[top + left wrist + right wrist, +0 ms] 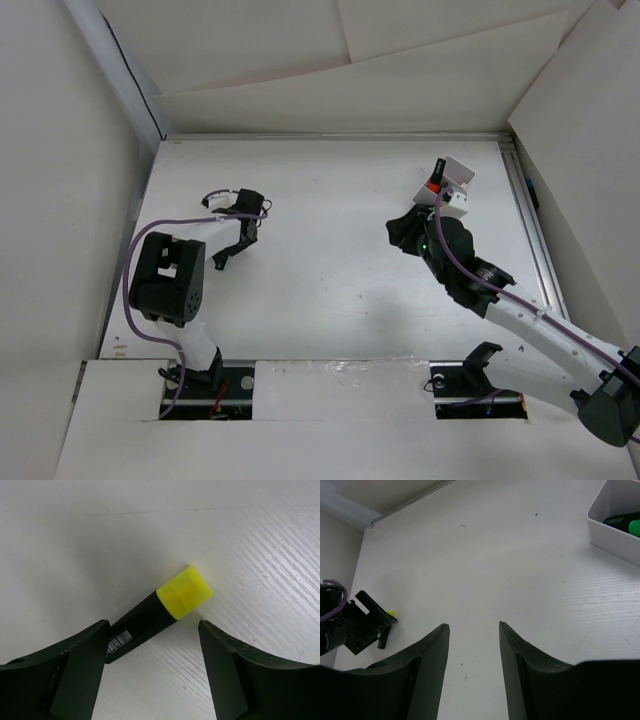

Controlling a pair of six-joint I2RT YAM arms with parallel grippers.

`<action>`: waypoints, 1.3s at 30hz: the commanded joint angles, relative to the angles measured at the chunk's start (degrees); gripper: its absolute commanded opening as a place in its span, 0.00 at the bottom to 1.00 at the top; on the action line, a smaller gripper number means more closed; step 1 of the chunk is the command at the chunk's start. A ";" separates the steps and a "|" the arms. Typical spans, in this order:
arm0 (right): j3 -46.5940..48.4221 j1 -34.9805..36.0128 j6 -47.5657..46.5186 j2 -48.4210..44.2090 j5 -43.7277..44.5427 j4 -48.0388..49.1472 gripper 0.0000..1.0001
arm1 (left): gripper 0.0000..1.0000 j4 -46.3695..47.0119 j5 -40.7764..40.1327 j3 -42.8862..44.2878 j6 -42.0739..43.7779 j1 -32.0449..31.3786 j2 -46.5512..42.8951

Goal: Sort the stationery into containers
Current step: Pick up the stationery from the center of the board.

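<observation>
A yellow-capped highlighter (165, 615) with a black barcoded body lies on the white table. My left gripper (154, 635) is open and low around it; the marker's tail end sits against the left finger (85, 655) and its cap points away. In the top view the left gripper (228, 255) is at the table's left, and the marker's black body sticks out from beneath it. My right gripper (472, 630) is open and empty above bare table, at mid-right in the top view (402, 233). The white tray (607, 530) holds a green-capped marker (635, 527). It also shows in the top view (460, 172) with an orange-red cap (431, 188).
White walls enclose the table on the left, back and right. A metal rail (530, 230) runs along the right edge. The left arm's purple cable (175, 225) loops over its wrist. The left gripper also shows in the right wrist view (362, 625).
</observation>
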 commanded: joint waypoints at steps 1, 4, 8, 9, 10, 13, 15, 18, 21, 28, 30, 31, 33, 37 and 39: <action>0.30 -0.15 -0.39 -1.02 0.82 2.57 0.50 | 0.67 -0.32 3.51 -2.12 0.62 0.17 -2.85; 0.30 -0.16 -0.39 -1.02 0.82 2.57 0.50 | 0.62 0.29 5.00 -3.35 0.62 0.17 -4.25; 0.30 -0.16 -0.39 -1.02 0.82 2.57 0.50 | 0.58 2.22 6.59 -5.63 0.62 0.17 -6.27; 0.30 -0.16 -0.39 -1.02 0.82 2.57 0.50 | 0.56 2.75 7.20 -5.64 0.62 0.17 -6.28; 0.30 -0.16 -0.39 -0.49 0.82 2.57 0.50 | 0.56 2.75 7.21 -5.64 0.62 0.17 -6.28; 0.30 -0.16 -0.39 -0.49 0.82 2.57 0.50 | 0.56 3.28 7.74 -6.95 0.62 0.17 -6.80; 0.30 -0.16 -0.39 -0.49 0.82 2.57 0.50 | 0.54 3.99 8.53 -7.48 0.62 0.17 -7.33; 0.30 -0.16 -0.39 -0.49 0.82 2.57 0.50 | 0.41 4.60 9.05 -8.19 0.00 -0.44 -8.47; 0.30 -0.16 -0.39 0.04 0.82 2.57 0.50 | 0.33 4.60 9.06 -8.19 0.00 -1.23 -9.17; 0.30 -0.68 -0.92 0.57 0.82 2.57 0.59 | 0.08 4.94 10.73 -7.14 0.26 -1.85 -14.88; 0.30 -0.68 -0.92 0.57 0.29 2.57 0.64 | 0.04 7.13 13.79 -7.83 1.49 -1.85 -17.25; 0.30 -0.68 -0.92 1.09 -0.41 2.57 0.68 | 0.04 8.19 15.19 -7.84 3.06 -1.85 -18.48; 0.30 -2.26 -0.92 1.70 -3.47 2.57 0.73 | 0.03 10.48 19.94 -9.59 4.57 -1.85 -22.08; 0.83 -4.64 -2.85 4.08 -13.14 4.68 0.82 | 0.03 20.03 28.55 -14.51 7.12 -2.38 -27.62; 1.44 -5.34 -2.85 6.45 -15.61 5.30 0.84 | 0.03 23.92 31.80 -17.58 7.99 -4.65 -29.30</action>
